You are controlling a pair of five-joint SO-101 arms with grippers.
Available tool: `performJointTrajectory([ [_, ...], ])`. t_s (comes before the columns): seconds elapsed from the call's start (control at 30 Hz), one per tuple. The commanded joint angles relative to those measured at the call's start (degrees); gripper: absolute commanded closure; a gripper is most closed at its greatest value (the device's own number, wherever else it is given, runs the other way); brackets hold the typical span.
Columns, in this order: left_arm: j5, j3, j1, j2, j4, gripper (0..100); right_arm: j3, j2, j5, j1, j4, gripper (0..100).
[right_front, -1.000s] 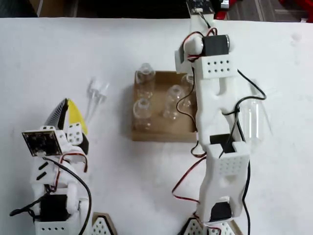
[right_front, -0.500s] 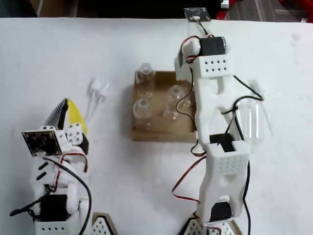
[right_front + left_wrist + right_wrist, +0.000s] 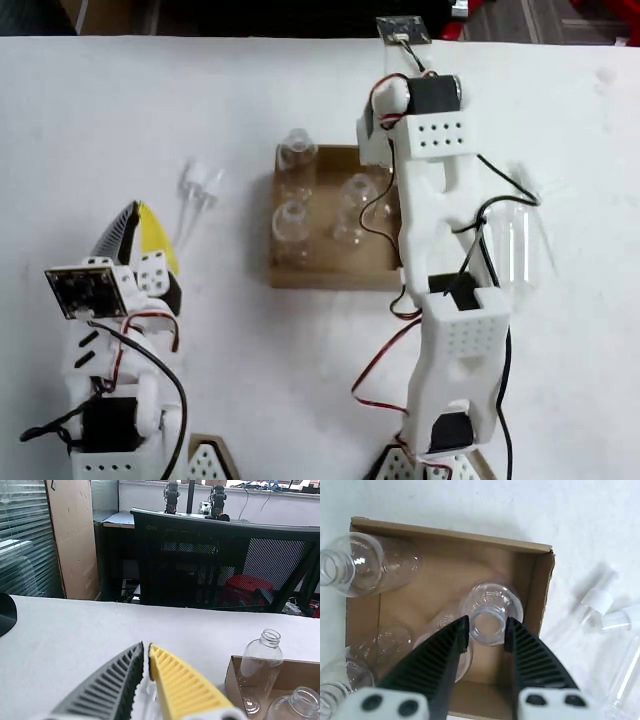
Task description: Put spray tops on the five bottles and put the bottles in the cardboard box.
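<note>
The left arm (image 3: 110, 400) sits folded at the near left of the desk, its wrist low. The left gripper (image 3: 146, 652) points away across the desk, its grey and yellow fingers pressed together at the tips. The right arm (image 3: 440, 200) stretches far forward, its wrist bent to face straight down. The right gripper (image 3: 486, 627) has its two black fingers (image 3: 451, 645) set against either side of a bottle (image 3: 492, 602) neck.

Black mesh chair (image 3: 225, 560) behind white table (image 3: 75, 630); wooden panel (image 3: 75, 535), blinds (image 3: 22, 535) beside
</note>
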Motion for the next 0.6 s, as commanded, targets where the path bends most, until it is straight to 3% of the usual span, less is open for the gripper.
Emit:
performJointTrajectory([
  [0.0, 0.88, -0.26, -0.66, -0.40, -1.67, 98, -0.26, -0.75, 0.53, -0.57, 1.54, 91.5],
  [0.2, 0.88, -0.26, -0.66, -0.40, -1.67, 98, -0.26, -0.75, 0.53, -0.22, 1.54, 91.5],
  [0.57, 0.88, -0.26, -0.66, -0.40, -1.67, 98, 0.18, -0.66, 0.88, 1.10, -7.34, 91.5],
])
